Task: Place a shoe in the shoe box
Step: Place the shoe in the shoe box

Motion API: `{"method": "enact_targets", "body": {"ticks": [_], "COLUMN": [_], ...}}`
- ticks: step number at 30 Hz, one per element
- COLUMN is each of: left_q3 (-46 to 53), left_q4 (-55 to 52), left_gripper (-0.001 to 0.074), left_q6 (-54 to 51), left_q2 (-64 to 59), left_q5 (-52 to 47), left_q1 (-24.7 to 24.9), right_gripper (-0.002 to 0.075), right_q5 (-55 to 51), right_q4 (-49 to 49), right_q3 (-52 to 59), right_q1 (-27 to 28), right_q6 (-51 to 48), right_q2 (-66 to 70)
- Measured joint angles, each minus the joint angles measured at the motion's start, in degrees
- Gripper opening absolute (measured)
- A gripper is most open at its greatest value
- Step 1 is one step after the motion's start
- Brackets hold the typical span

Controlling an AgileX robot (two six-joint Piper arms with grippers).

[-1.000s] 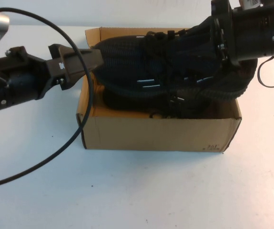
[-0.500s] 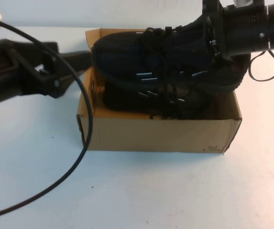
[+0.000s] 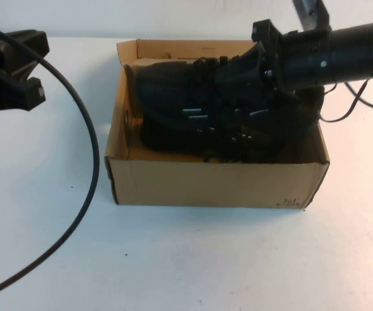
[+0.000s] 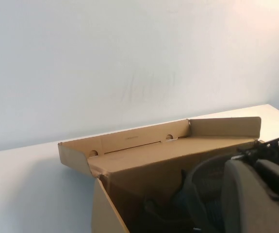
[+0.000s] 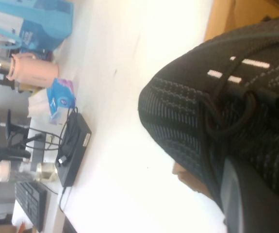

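High view: right gripper point(image 3: 264, 61) pinches the shoe point(image 3: 192, 91) over the box point(image 3: 215, 183); release comes next. Left gripper sits pressed together, off to the left.

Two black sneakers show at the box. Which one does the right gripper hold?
The upper shoe, lying across the shoe box top; the right gripper is shut on its middle. The other sneaker lies beneath it, untouched. The left gripper, shut, is at the left edge of the high view.

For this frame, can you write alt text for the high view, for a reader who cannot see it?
The right gripper, shut on a black shoe, holds it over an open brown shoe box at table centre, above a second black shoe lying in the box. The left gripper, shut, sits apart at the table's left edge, a black cable curving below.
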State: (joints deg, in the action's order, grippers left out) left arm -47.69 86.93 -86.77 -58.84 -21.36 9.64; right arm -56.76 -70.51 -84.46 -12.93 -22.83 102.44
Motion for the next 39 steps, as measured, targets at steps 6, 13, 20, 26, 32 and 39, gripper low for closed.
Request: {"method": "enact_targets", "body": {"ticks": [6,13,20,26,32,39], "left_q3": [0.0,0.0,0.0,0.0,0.0,0.0], "left_q4": [-0.3,-0.3,-0.4,-0.5,-0.6,-2.5], "left_gripper": [0.0002,0.0001,0.0001,0.0001,0.0001,0.0001], "left_q6": [0.1,0.4,0.5,0.6,0.7,2.3], "left_q2": [0.0,0.0,0.0,0.0,0.0,0.0], "left_q5": [-0.6,-1.3,-1.4,-1.4,-1.4,-1.4], "left_q1": [0.5,0.5,0.5,0.5,0.5,0.5], "right_gripper": [-0.0005,-0.0004,-0.0005,-0.0005,0.001,0.0323], "right_q5": [0.2,1.0,1.1,0.7,0.6,-0.6], "right_q4": [0.0,0.0,0.6,1.8,2.0,1.8], "right_q3": [-0.2,-0.2,-0.3,-0.4,-0.4,-0.6], "right_q1": [-1.8,-2.4,-2.4,-2.4,-2.4,-2.4], "right_q6": [-1.7,-3.6,-3.6,-2.6,-1.5,-1.8], "right_q2": [2.7,4.7,6.5,8.7,9.3,9.3]}}
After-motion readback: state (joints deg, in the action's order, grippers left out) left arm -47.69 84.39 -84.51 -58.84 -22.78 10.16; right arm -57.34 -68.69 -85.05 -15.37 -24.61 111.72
